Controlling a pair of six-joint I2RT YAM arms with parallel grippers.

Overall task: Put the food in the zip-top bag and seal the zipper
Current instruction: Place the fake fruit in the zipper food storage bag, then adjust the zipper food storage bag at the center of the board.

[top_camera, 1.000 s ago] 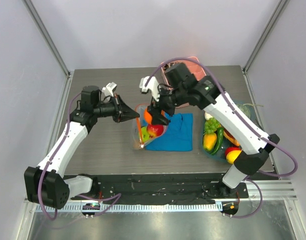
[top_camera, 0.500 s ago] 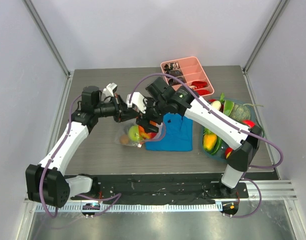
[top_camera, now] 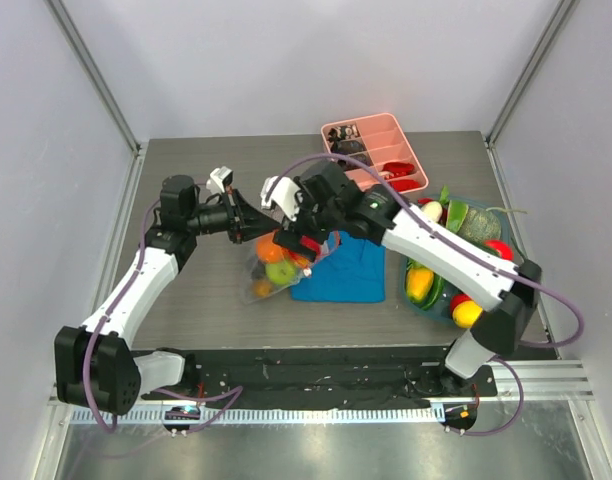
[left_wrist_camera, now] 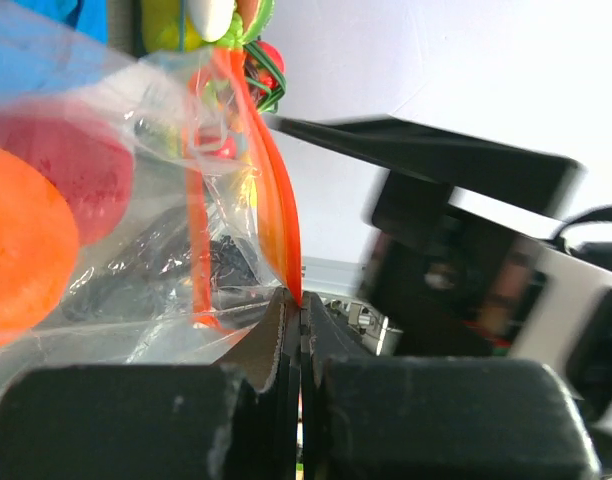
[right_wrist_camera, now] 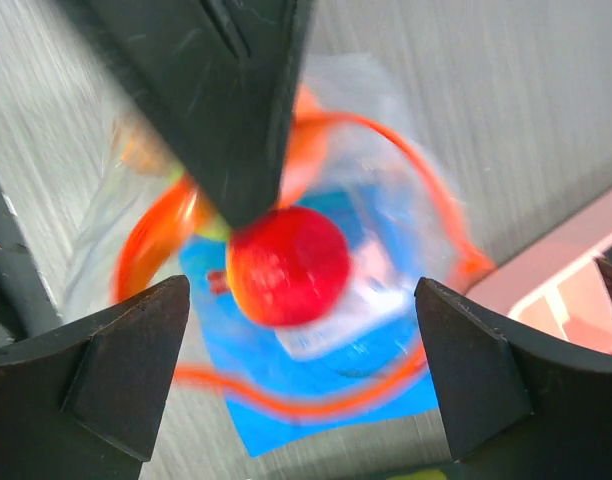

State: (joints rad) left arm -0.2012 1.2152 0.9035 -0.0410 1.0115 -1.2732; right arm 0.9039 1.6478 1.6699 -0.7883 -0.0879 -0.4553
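left tool (left_wrist_camera: 301,318) clamped on zipper (left_wrist_camera: 275,190) | right tool (right_wrist_camera: 301,300) spread open | zip-top bag (top_camera: 269,268) shifted left

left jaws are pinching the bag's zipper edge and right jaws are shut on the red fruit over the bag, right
Not quite. The right wrist view shows the right jaws wide open above the red fruit, not shut on it. The left jaws do pinch the zipper edge of the bag.
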